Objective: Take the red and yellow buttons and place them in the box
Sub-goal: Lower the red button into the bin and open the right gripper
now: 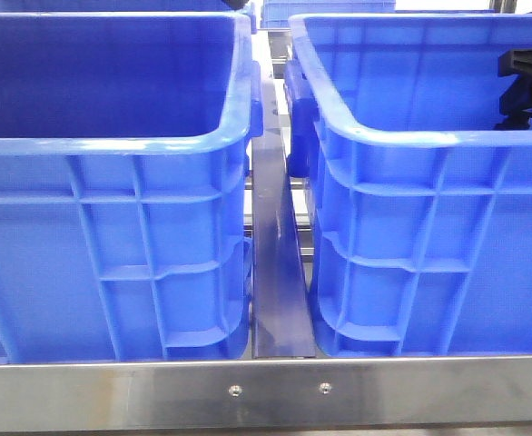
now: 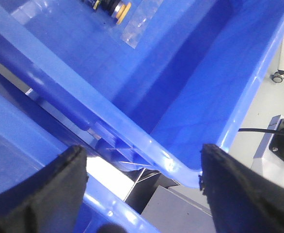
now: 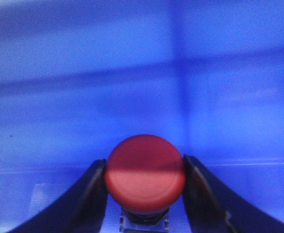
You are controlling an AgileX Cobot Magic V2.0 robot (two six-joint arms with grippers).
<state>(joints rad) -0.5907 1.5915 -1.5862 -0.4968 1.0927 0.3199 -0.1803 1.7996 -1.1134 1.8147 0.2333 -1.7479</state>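
The red button (image 3: 145,174) has a round red cap on a black body. My right gripper (image 3: 144,164) is shut on it, one black finger pressing each side of the cap, with a blue crate wall and floor (image 3: 181,97) behind. In the front view a black part of the right arm (image 1: 526,86) shows inside the right blue crate (image 1: 429,254). The yellow button (image 2: 120,8) lies on a crate's floor (image 2: 147,63) in the left wrist view. My left gripper (image 2: 144,191) is open and empty above the gap between the two crate rims.
The left blue crate (image 1: 112,245) stands beside the right one, with a narrow metal strip (image 1: 275,272) between them. A steel rail (image 1: 275,391) runs along the front. A clear plastic piece (image 2: 139,26) lies near the yellow button. A caster wheel (image 2: 279,75) stands outside the crate.
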